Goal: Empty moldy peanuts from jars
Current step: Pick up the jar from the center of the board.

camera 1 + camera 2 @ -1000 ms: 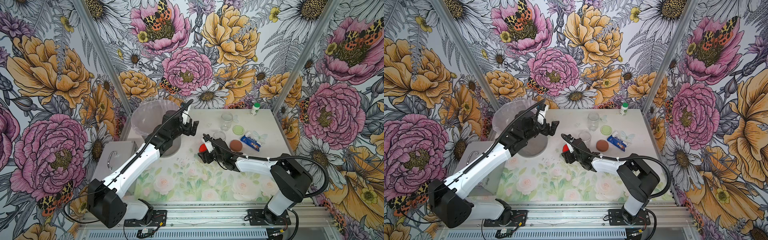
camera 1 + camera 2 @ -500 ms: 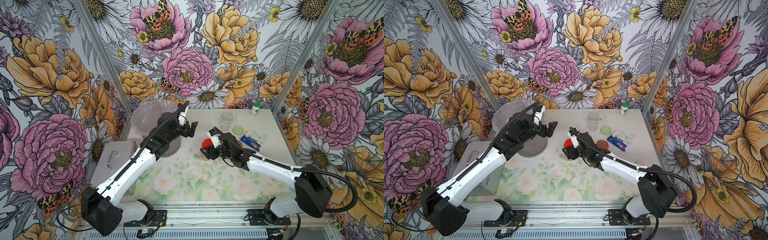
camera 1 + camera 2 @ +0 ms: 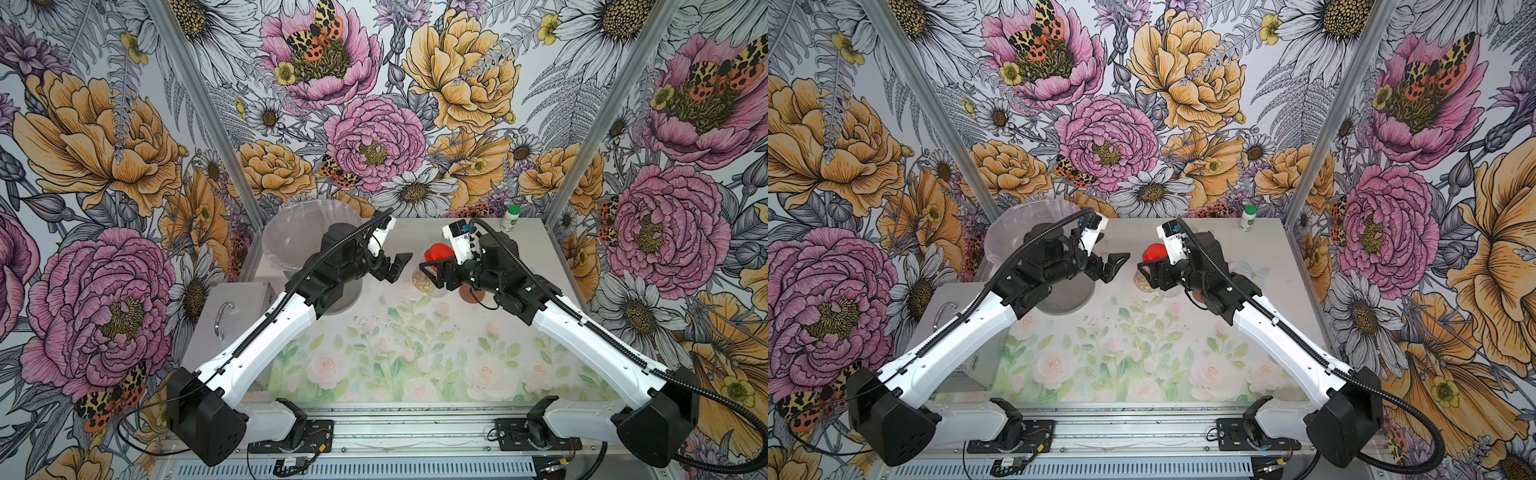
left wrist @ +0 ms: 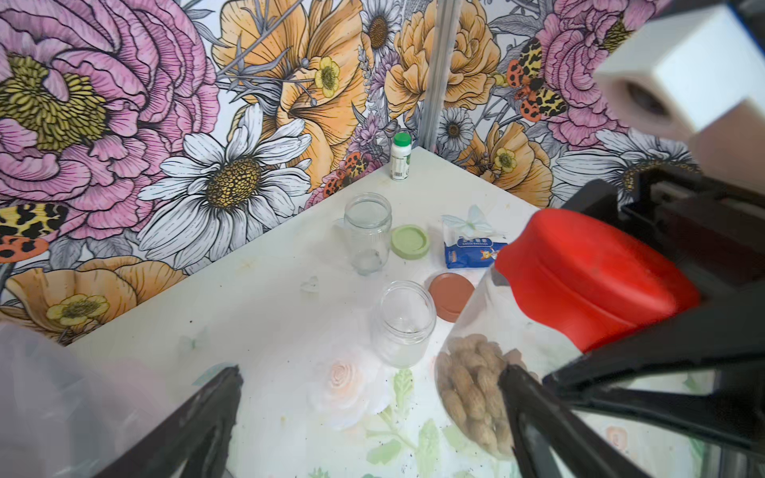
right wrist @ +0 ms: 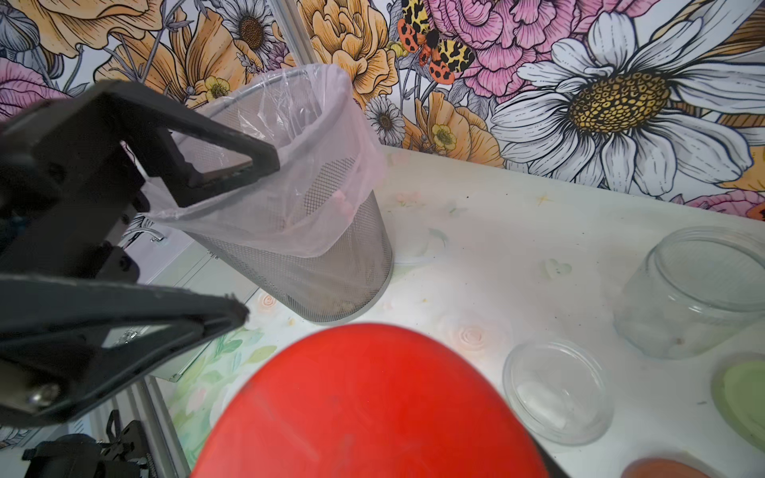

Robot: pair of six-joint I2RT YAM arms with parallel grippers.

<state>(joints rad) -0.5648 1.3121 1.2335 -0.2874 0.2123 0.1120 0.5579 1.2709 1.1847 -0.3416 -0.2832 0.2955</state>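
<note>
My right gripper [image 3: 434, 270] is shut on a clear jar just below its red lid [image 3: 438, 253], holding it above the table. The lid is on, and moldy peanuts [image 3: 424, 283] lie in the jar's bottom. In the left wrist view the same red lid [image 4: 588, 273] and peanuts [image 4: 472, 380] show close up. My left gripper [image 3: 395, 268] stands open beside the jar, with its fingertips still a little short of it. Two other jars [image 4: 367, 231] [image 4: 407, 323] stand open and empty on the table. Their green lid [image 4: 410, 242] and brown lid [image 4: 451, 296] lie beside them.
A mesh bin with a plastic liner [image 3: 307, 232] stands at the back left, behind my left arm. A white bottle with a green cap [image 3: 510, 218] is in the back right corner. A blue packet [image 4: 472, 252] lies near the lids. A metal box with a handle [image 3: 232, 311] sits left of the table.
The right arm has lifted the red-lidded jar off the table and carried it up and back. The left gripper, still open, has shifted a little toward the jar.
</note>
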